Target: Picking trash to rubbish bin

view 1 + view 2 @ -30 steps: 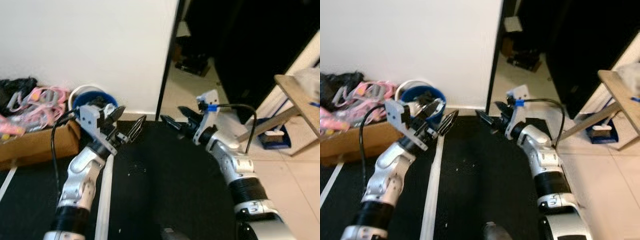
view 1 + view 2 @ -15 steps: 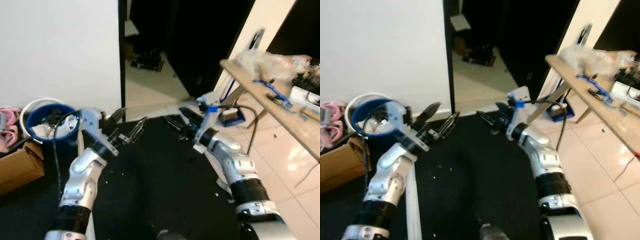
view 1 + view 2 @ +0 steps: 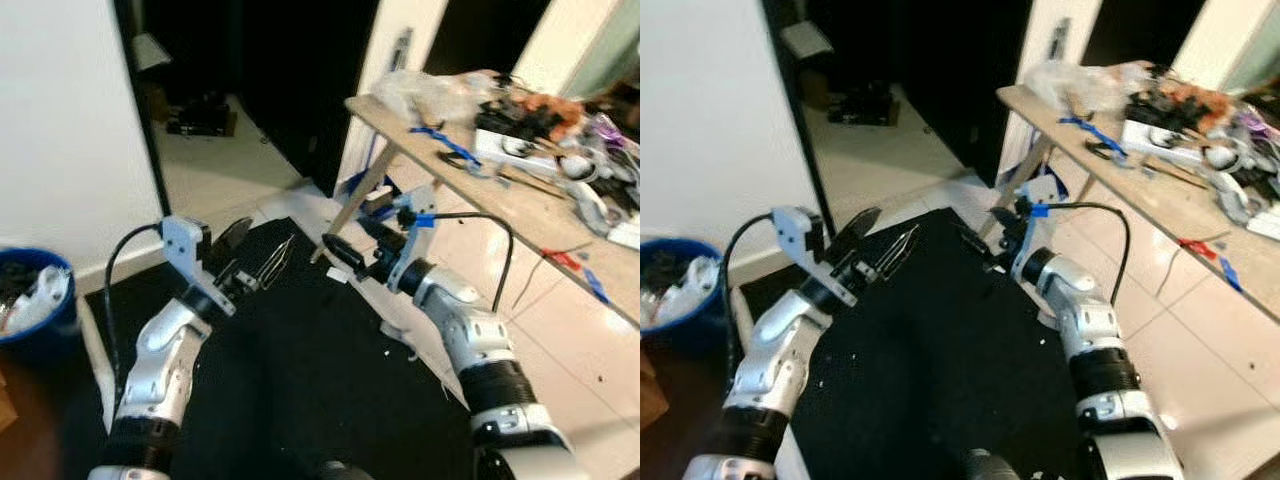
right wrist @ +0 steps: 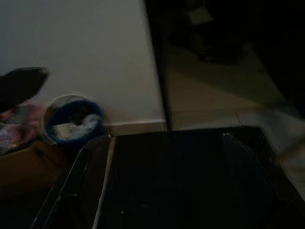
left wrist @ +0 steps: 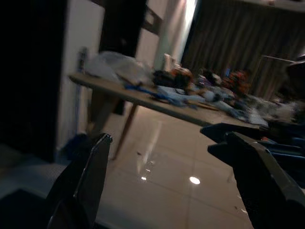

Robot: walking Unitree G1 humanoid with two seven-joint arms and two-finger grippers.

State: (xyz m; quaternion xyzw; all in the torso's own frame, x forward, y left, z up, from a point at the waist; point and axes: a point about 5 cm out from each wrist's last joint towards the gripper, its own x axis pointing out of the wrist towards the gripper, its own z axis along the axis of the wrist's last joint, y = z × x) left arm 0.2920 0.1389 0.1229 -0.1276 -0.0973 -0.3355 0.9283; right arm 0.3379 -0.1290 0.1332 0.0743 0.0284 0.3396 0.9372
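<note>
The blue rubbish bin with pale trash inside stands at the far left against the white wall; it also appears in the right wrist view. My left gripper is held out over the black mat, open, with nothing between its fingers. My right gripper is raised over the mat's far edge, pointing towards the left one, also open and holding nothing. A few pale scraps lie on the tiles by the mat's right edge.
A wooden table cluttered with bags, cables and tools runs along the right, its slanted leg close behind my right gripper. A dark doorway opens straight ahead. Shiny tiled floor lies to the right.
The camera has swung right: the bin and wall slid to the left edge and the cluttered table came fully into view. Both arms keep the same raised, open pose.
</note>
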